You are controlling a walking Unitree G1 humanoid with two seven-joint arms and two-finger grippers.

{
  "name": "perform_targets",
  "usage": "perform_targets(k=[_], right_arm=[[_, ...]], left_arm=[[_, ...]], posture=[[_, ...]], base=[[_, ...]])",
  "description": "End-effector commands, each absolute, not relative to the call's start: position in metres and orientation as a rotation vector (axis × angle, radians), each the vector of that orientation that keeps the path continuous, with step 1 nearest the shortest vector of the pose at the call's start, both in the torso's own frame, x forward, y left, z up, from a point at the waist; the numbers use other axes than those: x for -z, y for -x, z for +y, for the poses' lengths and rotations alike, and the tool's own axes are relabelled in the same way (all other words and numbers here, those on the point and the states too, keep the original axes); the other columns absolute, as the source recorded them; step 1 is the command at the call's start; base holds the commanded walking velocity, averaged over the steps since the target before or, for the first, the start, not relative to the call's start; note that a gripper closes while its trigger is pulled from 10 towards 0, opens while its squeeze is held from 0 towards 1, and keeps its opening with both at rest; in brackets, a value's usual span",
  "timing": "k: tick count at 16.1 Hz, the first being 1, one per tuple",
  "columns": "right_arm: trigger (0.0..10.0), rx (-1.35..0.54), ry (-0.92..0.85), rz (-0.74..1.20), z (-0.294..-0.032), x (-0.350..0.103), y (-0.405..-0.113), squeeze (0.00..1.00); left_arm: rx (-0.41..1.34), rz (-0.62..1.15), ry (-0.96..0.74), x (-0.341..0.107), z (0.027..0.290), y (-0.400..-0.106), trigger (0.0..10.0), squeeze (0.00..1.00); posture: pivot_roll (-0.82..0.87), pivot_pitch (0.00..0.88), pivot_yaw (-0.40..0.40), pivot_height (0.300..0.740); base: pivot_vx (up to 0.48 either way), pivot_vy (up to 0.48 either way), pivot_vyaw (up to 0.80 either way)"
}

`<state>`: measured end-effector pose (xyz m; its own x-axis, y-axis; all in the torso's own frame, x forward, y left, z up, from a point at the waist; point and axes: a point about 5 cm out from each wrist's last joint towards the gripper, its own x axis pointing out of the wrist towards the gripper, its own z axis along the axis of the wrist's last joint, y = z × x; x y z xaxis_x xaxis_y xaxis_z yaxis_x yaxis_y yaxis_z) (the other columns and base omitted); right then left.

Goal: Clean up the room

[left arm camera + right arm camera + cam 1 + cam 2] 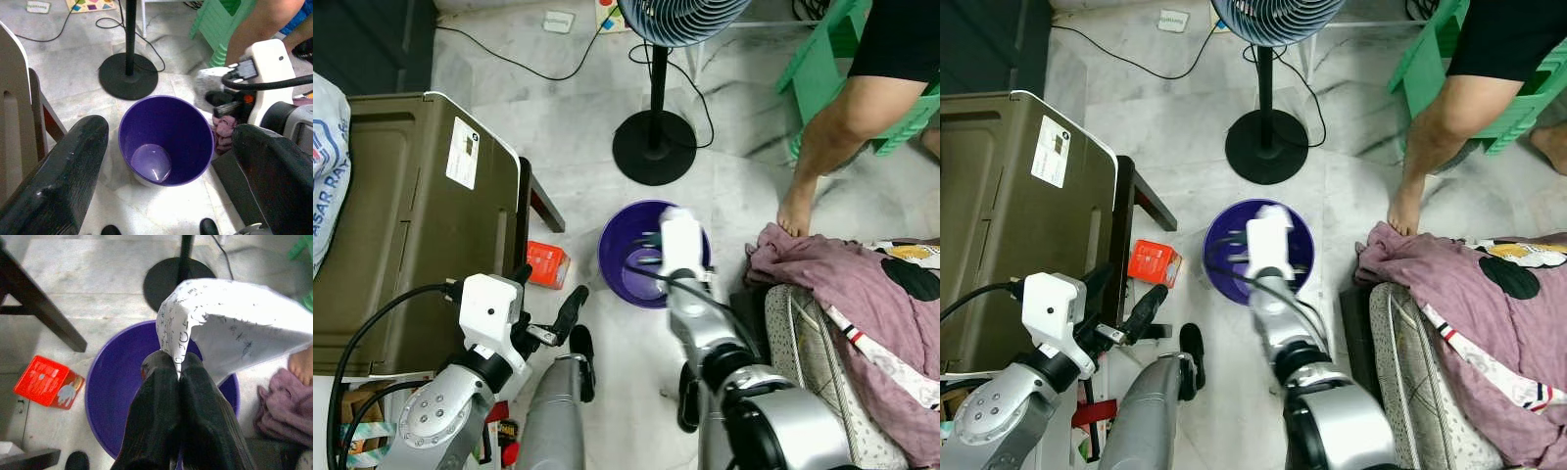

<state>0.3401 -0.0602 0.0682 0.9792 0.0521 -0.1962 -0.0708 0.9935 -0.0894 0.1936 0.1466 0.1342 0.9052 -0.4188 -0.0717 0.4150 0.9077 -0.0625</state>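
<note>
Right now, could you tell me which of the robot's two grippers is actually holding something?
The right gripper, above the purple bin: its fingers are pinched shut on a printed sheet of paper. The left gripper is open and holds nothing.

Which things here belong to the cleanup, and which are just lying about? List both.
In the job:
right hand, shut on a sheet of printed paper
purple bin beneath it
left hand, open

Lying about:
red carton
standing fan
pink blanket

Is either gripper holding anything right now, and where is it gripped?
The right gripper pinches a printed white paper by its lower edge, above the purple bin. The left gripper is open.
</note>
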Motion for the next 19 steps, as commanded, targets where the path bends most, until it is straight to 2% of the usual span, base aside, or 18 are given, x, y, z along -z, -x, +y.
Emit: perform_targets(k=[1, 6, 7, 8, 9, 15, 19], right_arm=[[10.0, -0.087, 0.087, 0.248, -0.051, -0.057, -0.331, 0.0], [10.0, -0.056, 0.086, 0.294, -0.061, -0.046, -0.327, 0.0], [10.0, -0.05, 0.088, 0.299, -0.063, -0.045, -0.326, 0.39], [10.0, -0.047, 0.088, 0.304, -0.065, -0.044, -0.326, 0.51], [10.0, -0.041, 0.085, 0.308, -0.066, -0.043, -0.326, 1.0], [10.0, -0.03, 0.088, 0.301, -0.067, -0.045, -0.328, 1.0], [10.0, -0.019, 0.085, 0.272, -0.076, -0.049, -0.332, 1.0]], left_arm=[[0.419, 0.116, 0.039, -0.13, 0.149, -0.189, 10.0, 0.0], [0.416, 0.122, 0.047, -0.128, 0.147, -0.187, 10.0, 0.0], [0.417, 0.122, 0.048, -0.128, 0.147, -0.187, 10.0, 0.0], [0.417, 0.121, 0.05, -0.128, 0.146, -0.188, 10.0, 0.0], [0.417, 0.12, 0.051, -0.128, 0.146, -0.188, 10.0, 0.0], [0.413, 0.115, 0.054, -0.128, 0.146, -0.191, 10.0, 0.0], [0.416, 0.103, 0.057, -0.127, 0.144, -0.198, 10.0, 0.0]], posture=[[0.24, 0.481, 0.077, 0.74], [0.23, 0.481, 0.071, 0.74], [0.23, 0.48, 0.07, 0.74], [0.22, 0.48, 0.07, 0.74], [0.22, 0.479, 0.068, 0.74], [0.22, 0.463, 0.074, 0.74], [0.21, 0.435, 0.069, 0.74]], base=[[0.0, 0.0, 0.0], [0.0, 0.0, 0.0], [0.0, 0.0, 0.0], [0.0, 0.0, 0.0], [0.0, 0.0, 0.0], [0.0, 0.0, 0.0], [0.0, 0.0, 0.0]])
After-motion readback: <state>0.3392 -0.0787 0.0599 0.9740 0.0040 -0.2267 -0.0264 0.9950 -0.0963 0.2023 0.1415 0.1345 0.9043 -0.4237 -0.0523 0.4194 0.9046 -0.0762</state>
